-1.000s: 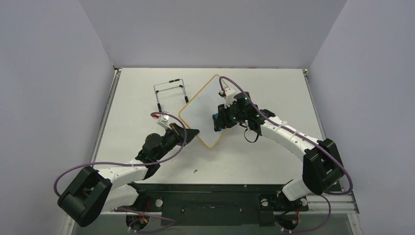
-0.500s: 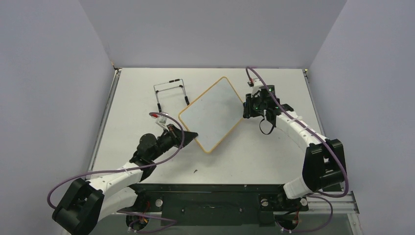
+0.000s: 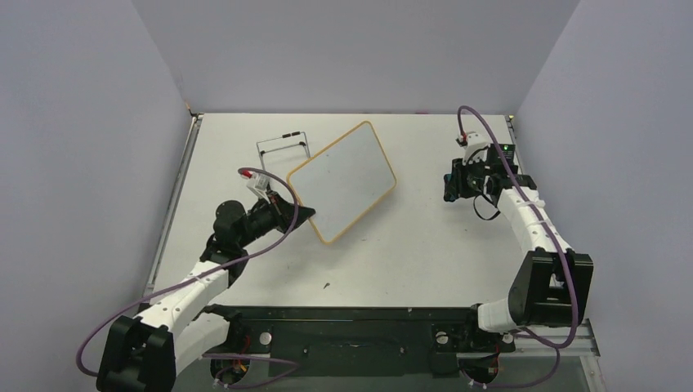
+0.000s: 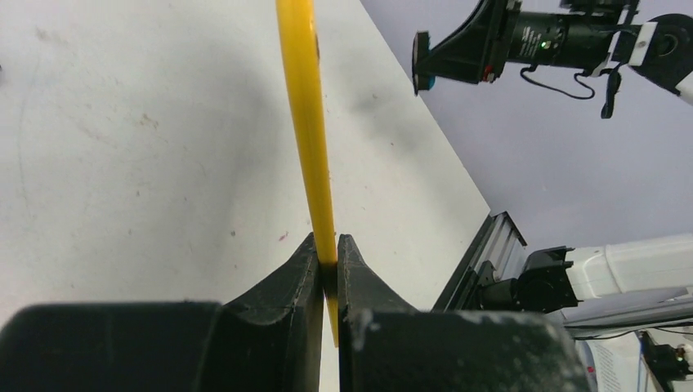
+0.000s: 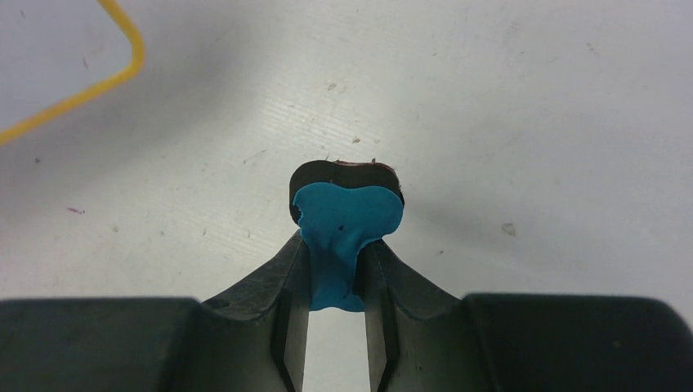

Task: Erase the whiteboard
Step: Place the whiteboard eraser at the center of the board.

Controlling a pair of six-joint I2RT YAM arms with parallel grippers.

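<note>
My left gripper (image 3: 306, 214) is clamped on the whiteboard (image 3: 343, 180) at its near-left edge. My right gripper (image 3: 451, 186), pinching the blue eraser (image 5: 347, 216), sits well right of the board.

The whiteboard (image 4: 304, 98) runs off the top of the left wrist view, edge-on, its face hidden.

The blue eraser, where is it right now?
The blue eraser is pinched in the right gripper, over the table's right rear part in the top view. It is apart from the whiteboard, which the left gripper holds by its edge.
</note>
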